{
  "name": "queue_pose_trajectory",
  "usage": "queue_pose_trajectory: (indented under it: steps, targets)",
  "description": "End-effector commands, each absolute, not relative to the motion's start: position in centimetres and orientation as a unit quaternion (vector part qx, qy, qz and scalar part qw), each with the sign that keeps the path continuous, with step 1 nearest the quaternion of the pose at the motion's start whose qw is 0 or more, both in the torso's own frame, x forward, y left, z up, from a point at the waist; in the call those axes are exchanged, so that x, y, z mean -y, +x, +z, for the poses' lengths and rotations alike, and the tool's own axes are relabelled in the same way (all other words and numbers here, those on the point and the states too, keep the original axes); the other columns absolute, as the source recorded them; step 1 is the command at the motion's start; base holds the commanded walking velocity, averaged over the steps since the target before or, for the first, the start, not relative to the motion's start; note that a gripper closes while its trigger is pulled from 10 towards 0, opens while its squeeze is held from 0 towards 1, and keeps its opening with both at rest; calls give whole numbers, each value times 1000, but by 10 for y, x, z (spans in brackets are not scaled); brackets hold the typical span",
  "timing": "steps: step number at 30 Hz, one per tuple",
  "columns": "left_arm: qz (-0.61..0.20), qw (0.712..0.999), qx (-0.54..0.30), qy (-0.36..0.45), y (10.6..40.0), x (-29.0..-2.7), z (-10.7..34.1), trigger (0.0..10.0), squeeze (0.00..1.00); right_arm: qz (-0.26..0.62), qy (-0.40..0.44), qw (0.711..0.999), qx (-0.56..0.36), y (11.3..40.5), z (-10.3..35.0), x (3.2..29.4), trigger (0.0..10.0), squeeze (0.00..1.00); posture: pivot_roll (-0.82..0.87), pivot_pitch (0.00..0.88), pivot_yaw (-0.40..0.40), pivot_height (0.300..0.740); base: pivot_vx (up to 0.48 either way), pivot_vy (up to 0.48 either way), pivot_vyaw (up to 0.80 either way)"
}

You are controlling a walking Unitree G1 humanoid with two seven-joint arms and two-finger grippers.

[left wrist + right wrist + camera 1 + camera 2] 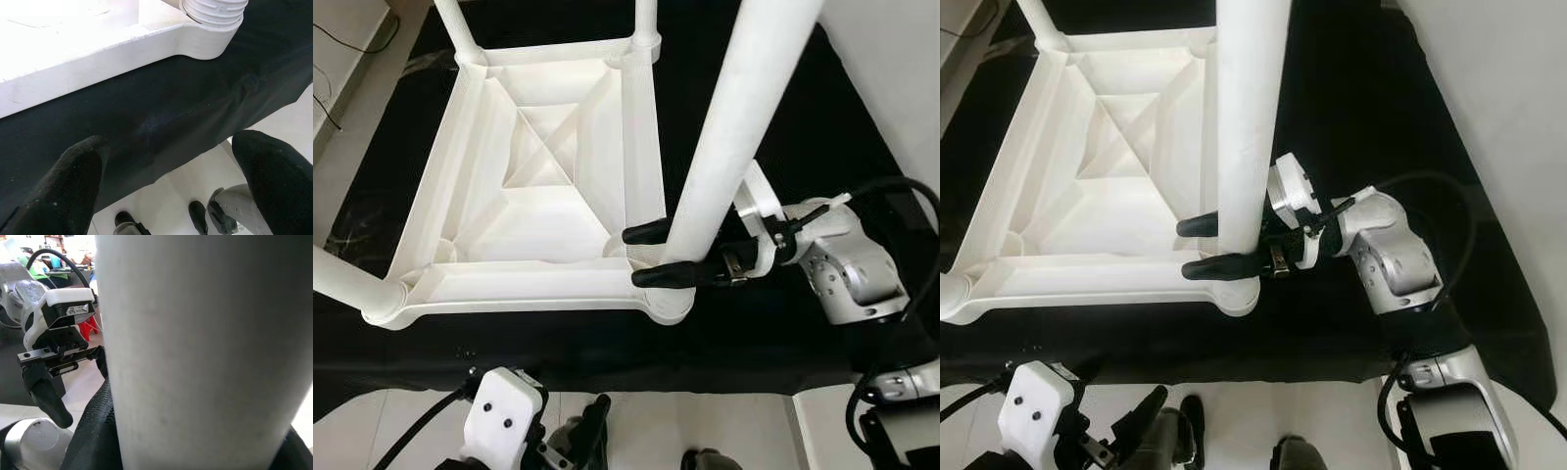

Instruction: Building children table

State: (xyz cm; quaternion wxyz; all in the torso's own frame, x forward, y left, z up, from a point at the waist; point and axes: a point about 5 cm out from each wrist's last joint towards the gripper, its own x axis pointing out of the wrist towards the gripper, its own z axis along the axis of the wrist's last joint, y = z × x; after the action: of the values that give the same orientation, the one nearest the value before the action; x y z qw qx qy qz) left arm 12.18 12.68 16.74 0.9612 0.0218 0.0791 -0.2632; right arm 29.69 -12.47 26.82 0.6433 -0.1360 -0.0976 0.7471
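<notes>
My fingers (78,186) on the left gripper (563,441) were spread wide apart and held nothing; that gripper hung low beside my body, at the near edge of the black cloth (754,333) that covered the table where I worked.

Farther out, my right gripper (651,257) was clamped on the white leg (734,127), one black finger on each side of it, low down just above the corner socket (671,304) of the upturned tabletop (538,206). The tabletop lay underside up on the cloth, its ribs forming a cross in the middle. The leg I held stood in the near right corner and rose toward my head. Another leg (342,279) stood in the near left corner. Beyond, two more legs (460,24) stood in the far corners.

In the left wrist view, threads showed at the leg's base, so I judged the step was screwing this leg home. To do it well I would keep the leg straight over its socket, grip firmly without slipping, turn evenly, and hold the tabletop from sliding on the cloth.
</notes>
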Motion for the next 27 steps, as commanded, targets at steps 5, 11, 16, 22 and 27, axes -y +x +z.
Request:
queue_pose_trajectory:
  steps: [5, 11, 16, 22, 27]
  targets:
    - [-266, 959, -93, 24, 117, -126, 167, 10000, 0, 782, -158, 599, 76, 285, 256, 111, 10000, 0, 141, 378, 42, 740, 0, 0, 0]
    - [-265, 960, -91, 22, 119, -125, 167, 10000, 0, 803, -181, 564, 63, 280, 252, 108, 10000, 0, 136, 375, 37, 740, 0, 0, 0]
    - [-264, 960, -88, 22, 121, -125, 167, 10000, 0, 816, -220, 532, 48, 278, 249, 102, 10000, 0, 128, 372, 32, 740, 0, 0, 0]
    - [-263, 961, -86, 21, 122, -125, 167, 10000, 0, 813, -209, 542, 41, 284, 253, 98, 10000, 0, 123, 368, 25, 740, 0, 0, 0]
    - [-262, 961, -84, 20, 123, -124, 167, 10000, 0, 810, -201, 550, 28, 289, 253, 99, 10000, 0, 118, 366, 24, 740, 0, 0, 0]
